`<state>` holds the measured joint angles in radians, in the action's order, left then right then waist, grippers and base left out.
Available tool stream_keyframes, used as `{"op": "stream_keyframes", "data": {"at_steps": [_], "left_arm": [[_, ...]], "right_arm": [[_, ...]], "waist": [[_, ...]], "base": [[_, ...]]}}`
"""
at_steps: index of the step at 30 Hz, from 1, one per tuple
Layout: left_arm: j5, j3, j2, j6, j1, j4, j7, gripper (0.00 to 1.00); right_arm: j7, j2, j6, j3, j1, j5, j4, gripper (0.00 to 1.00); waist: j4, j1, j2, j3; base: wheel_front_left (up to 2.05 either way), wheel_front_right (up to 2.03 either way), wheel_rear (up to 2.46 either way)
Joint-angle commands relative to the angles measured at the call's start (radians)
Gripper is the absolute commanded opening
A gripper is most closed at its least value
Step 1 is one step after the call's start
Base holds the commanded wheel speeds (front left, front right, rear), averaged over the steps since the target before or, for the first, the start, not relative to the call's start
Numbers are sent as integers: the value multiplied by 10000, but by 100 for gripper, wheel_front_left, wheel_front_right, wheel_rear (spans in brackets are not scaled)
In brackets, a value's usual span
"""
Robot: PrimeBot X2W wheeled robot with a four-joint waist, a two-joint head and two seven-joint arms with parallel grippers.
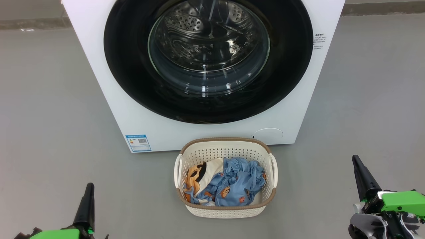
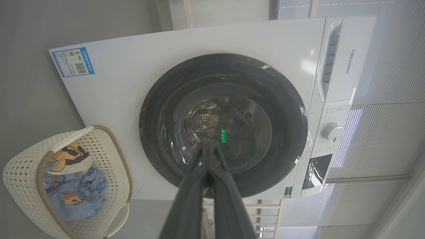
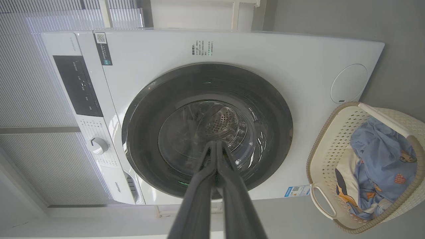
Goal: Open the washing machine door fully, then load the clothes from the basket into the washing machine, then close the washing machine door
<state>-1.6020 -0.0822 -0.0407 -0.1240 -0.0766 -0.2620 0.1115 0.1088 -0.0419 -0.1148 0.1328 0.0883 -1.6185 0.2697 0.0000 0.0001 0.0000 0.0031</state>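
The white washing machine [image 1: 139,122] stands ahead with its round black-rimmed door [image 1: 208,109] closed flat against the front. On the floor before it sits the cream basket [image 1: 225,209], holding the light-blue and cream clothes [image 1: 229,186]. My left gripper [image 1: 89,186] is low at the left, shut and empty. My right gripper [image 1: 356,159] is low at the right, also shut and empty. Both are well short of the machine. In the left wrist view my left gripper [image 2: 208,143] points at the door [image 2: 222,66]; in the right wrist view my right gripper [image 3: 216,143] does the same, door [image 3: 206,76].
Grey floor [image 1: 49,116] lies on both sides of the machine and basket. The control panel with a dial [image 2: 332,131] runs along the machine's top. Ribbed wall panels [image 3: 30,99] stand behind it.
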Motion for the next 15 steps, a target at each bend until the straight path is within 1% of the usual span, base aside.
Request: {"op": "stream_keyframes", "data": {"at_steps": [1,15], "left_arm": [[-66,-317,-95,-67,-314,171,18,0],[-66,-316,-95,-67,-314,171,17,0]], "right_arm": [[48,-83,-159,-185,196,103,-249,0],[47,-83,-159,-186,196,101,-249,0]], "waist": [[0,-1,0,0],[0,-1,0,0]], "base": [[0,0,0],[0,0,0]]}}
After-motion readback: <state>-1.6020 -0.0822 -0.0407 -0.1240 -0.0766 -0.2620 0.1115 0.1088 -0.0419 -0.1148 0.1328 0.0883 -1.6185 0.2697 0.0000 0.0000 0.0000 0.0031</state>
